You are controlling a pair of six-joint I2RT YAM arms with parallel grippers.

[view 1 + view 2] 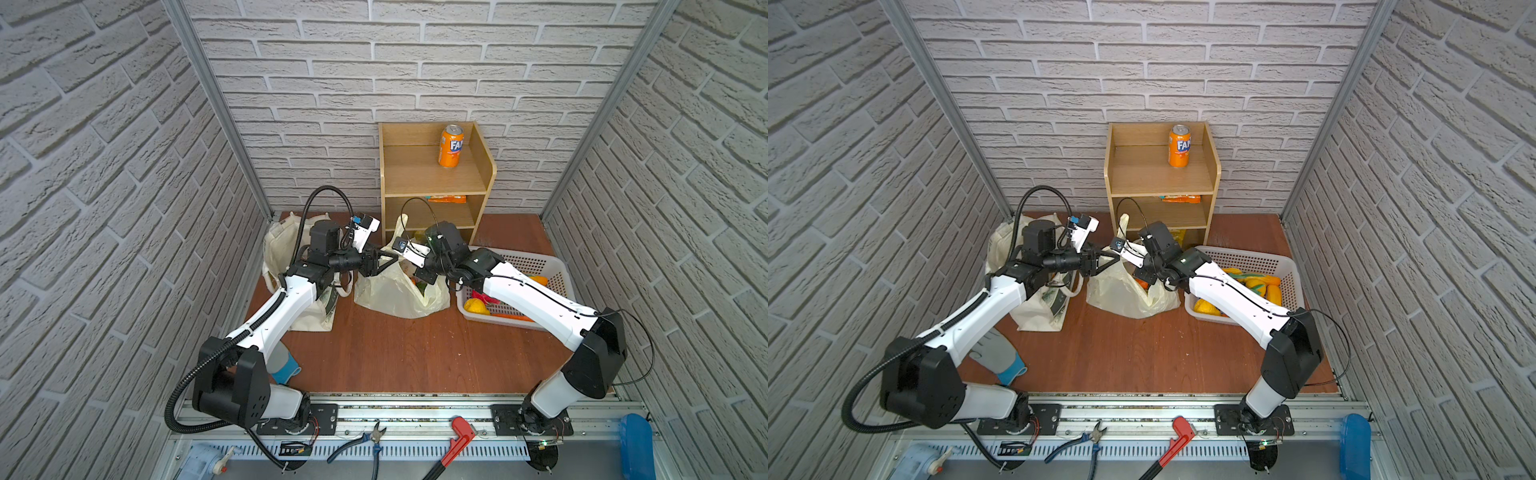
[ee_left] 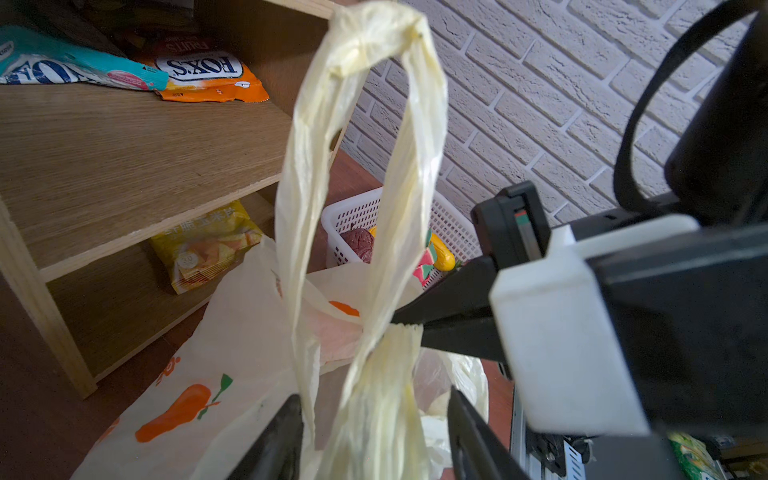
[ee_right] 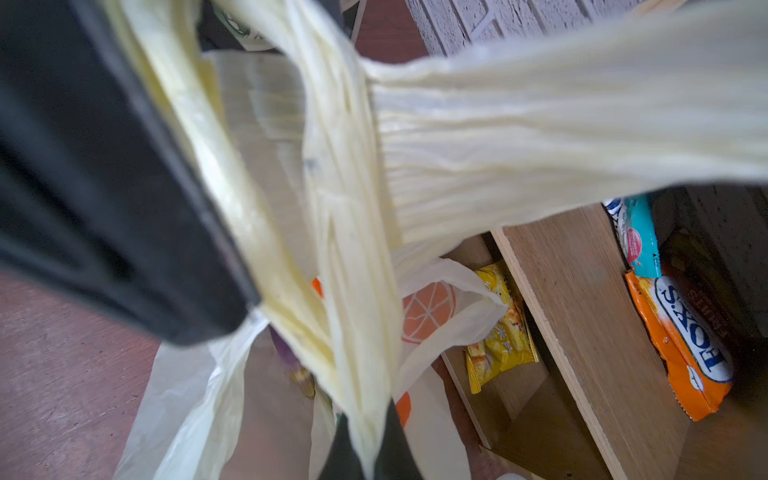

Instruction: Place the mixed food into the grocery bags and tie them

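The pale-yellow plastic bag (image 1: 390, 295) (image 1: 1121, 295) with orange fruit prints stands mid-floor, one handle loop (image 2: 365, 124) pulled upright. My right gripper (image 3: 365, 449) (image 2: 399, 324) is shut on a bunched handle strand. My left gripper (image 2: 374, 440) (image 1: 384, 264) is open, its fingers apart on either side of the same strand below that pinch. Something purple (image 3: 286, 353) shows inside the bag. The cream canvas tote (image 1: 282, 245) (image 1: 1005, 249) stands left, behind my left arm. Snack packets (image 2: 208, 77) lie on the shelf.
A wooden shelf unit (image 1: 432, 174) stands right behind the bag, an orange can (image 1: 451, 145) on top. The white perforated basket (image 1: 540, 266) with toy produce (image 1: 1254, 284) sits at right under my right arm. Pliers (image 1: 370, 440) and a red wrench (image 1: 457, 440) lie by the front rail.
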